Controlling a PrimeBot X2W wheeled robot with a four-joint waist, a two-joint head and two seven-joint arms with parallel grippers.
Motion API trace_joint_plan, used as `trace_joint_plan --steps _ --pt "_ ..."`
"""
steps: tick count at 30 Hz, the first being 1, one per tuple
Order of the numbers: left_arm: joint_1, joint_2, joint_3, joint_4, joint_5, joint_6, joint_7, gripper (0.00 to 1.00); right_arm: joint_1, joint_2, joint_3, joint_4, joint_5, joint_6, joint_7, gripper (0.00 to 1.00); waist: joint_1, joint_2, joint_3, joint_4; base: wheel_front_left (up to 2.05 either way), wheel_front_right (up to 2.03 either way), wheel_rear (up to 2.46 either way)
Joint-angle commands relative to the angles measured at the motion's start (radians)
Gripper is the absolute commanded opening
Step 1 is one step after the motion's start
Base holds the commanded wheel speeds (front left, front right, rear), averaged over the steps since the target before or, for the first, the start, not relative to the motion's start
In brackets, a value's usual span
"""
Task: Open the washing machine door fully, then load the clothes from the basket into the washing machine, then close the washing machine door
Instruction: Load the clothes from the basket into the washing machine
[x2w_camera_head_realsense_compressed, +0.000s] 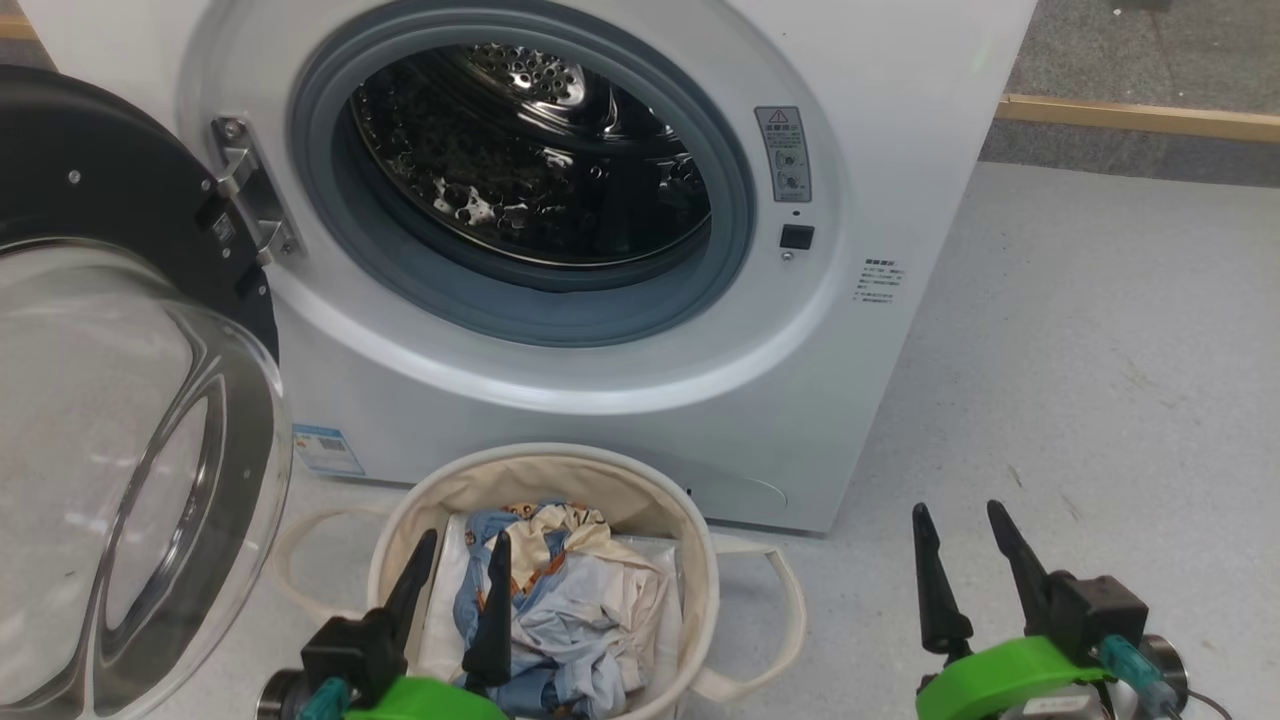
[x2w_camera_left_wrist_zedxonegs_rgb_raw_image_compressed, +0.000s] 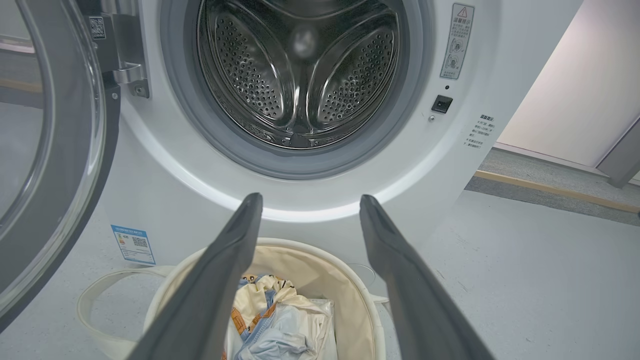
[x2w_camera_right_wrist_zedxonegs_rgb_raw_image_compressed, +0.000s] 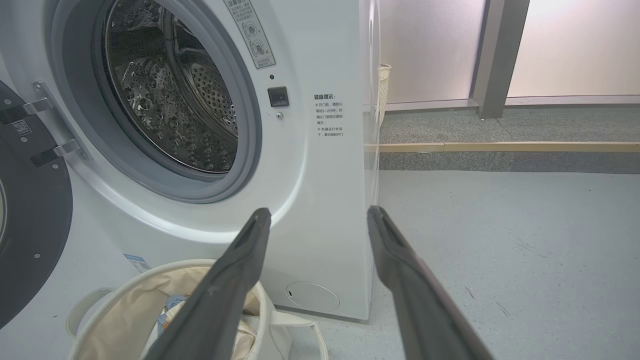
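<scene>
The white washing machine (x2w_camera_head_realsense_compressed: 850, 330) stands in front of me with its steel drum (x2w_camera_head_realsense_compressed: 530, 150) bare. Its door (x2w_camera_head_realsense_compressed: 130, 420) hangs swung wide to the left on the metal hinge. On the floor before the machine sits the cream basket (x2w_camera_head_realsense_compressed: 700, 560), holding the clothes (x2w_camera_head_realsense_compressed: 570, 610), a light-blue and cream bundle. My left gripper (x2w_camera_head_realsense_compressed: 465, 545) hovers open above the basket's near left side, nothing between its fingers. My right gripper (x2w_camera_head_realsense_compressed: 958, 515) stands open over the bare floor to the basket's right. The left wrist view looks over the basket (x2w_camera_left_wrist_zedxonegs_rgb_raw_image_compressed: 360, 290) into the drum (x2w_camera_left_wrist_zedxonegs_rgb_raw_image_compressed: 300, 75).
Grey floor (x2w_camera_head_realsense_compressed: 1100, 350) stretches to the right of the machine. A wooden strip (x2w_camera_head_realsense_compressed: 1140, 118) runs along the far edge, with a grey post (x2w_camera_right_wrist_zedxonegs_rgb_raw_image_compressed: 495, 55) and pale wall panels beyond. The open door takes up the space on the left.
</scene>
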Motion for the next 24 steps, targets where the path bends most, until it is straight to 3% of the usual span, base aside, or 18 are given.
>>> trace_joint_plan --steps 1,17,24 --pt "-0.04 0.005 0.033 -0.027 0.01 0.001 -0.005 1.0 -0.034 -0.005 0.026 -0.035 0.001 0.0 -0.013 1.0 0.0 0.0 0.0 -0.001 0.0 0.0 0.0" --pt "-0.074 0.004 0.031 0.069 0.059 0.0 -0.005 1.0 -0.032 -0.005 0.062 -0.048 -0.016 0.0 -0.013 1.0 0.0 0.0 0.062 -0.036 0.0 0.0 0.0" --pt "-0.215 0.005 -0.003 0.353 0.058 -0.039 0.002 1.0 -0.08 -0.005 0.034 -0.082 -0.044 0.0 -0.013 1.0 0.0 0.0 0.181 -0.07 0.0 0.0 0.0"
